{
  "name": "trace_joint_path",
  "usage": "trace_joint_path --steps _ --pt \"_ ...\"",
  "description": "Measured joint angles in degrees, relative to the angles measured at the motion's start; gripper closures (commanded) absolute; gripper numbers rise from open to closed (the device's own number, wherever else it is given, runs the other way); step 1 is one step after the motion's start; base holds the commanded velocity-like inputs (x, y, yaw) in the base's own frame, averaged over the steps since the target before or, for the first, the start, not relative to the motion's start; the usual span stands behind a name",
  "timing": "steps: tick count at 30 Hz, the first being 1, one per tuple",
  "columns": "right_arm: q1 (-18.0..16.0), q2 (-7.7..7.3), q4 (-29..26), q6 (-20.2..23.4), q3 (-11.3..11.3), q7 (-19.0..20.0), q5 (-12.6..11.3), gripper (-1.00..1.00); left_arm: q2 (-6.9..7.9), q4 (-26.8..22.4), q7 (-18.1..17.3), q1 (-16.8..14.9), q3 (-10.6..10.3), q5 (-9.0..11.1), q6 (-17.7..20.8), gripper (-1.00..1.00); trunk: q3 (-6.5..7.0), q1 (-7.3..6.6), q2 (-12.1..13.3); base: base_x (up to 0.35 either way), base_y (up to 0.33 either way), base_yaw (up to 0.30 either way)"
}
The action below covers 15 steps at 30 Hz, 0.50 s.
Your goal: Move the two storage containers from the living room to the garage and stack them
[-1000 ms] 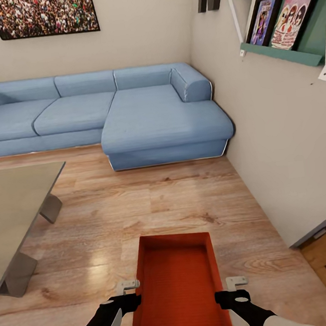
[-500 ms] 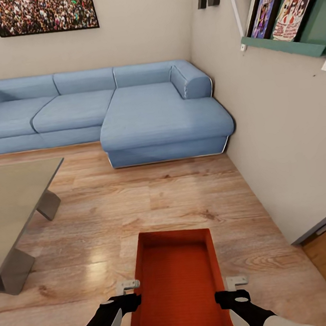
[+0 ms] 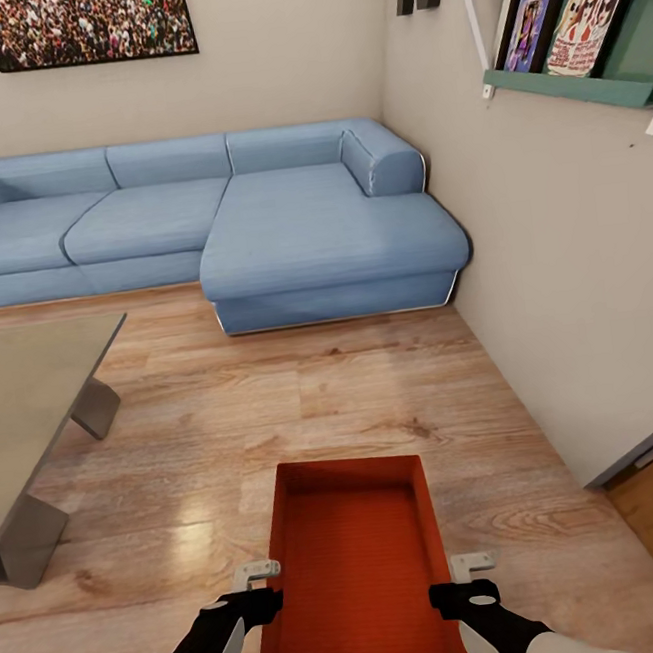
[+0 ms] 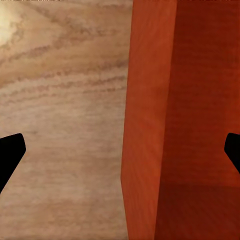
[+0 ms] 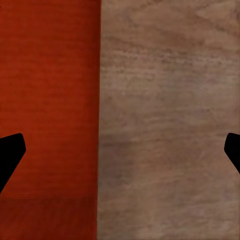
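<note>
Orange bin [image 3: 357, 565] on wood floor [image 3: 275, 412] between both arms. Left gripper [image 3: 255, 587] and right gripper [image 3: 463, 576] each spread wide, straddling a side wall. Coffee table [image 3: 25, 419] left, blue sofa [image 3: 255, 223] far.

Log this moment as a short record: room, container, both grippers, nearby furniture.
room: living room, wood-plank floor
container: one orange-red storage container, open top, nothing in it, between both arms
left gripper: open, fingers straddle the container's wall
right gripper: open, fingers straddle the opposite wall
furniture: blue sofa ahead, glass coffee table to the left
wall: shelf with pictures on the right
</note>
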Motion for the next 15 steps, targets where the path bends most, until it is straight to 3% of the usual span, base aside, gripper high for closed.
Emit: trace_joint_path --steps 11,15 --pt "0.0 0.04 0.0 0.0 0.0 0.0 0.0 -1.00 0.00 0.1 0.1 0.0 0.0 0.0 -0.1 -1.00 0.00 0.00 0.0 0.000 0.000 0.000" --pt "0.0 0.92 0.1 0.0 0.0 0.1 0.0 -1.00 0.00 0.1 0.1 0.0 0.0 0.0 -0.2 -1.00 0.00 0.00 0.0 0.000 0.000 0.000"
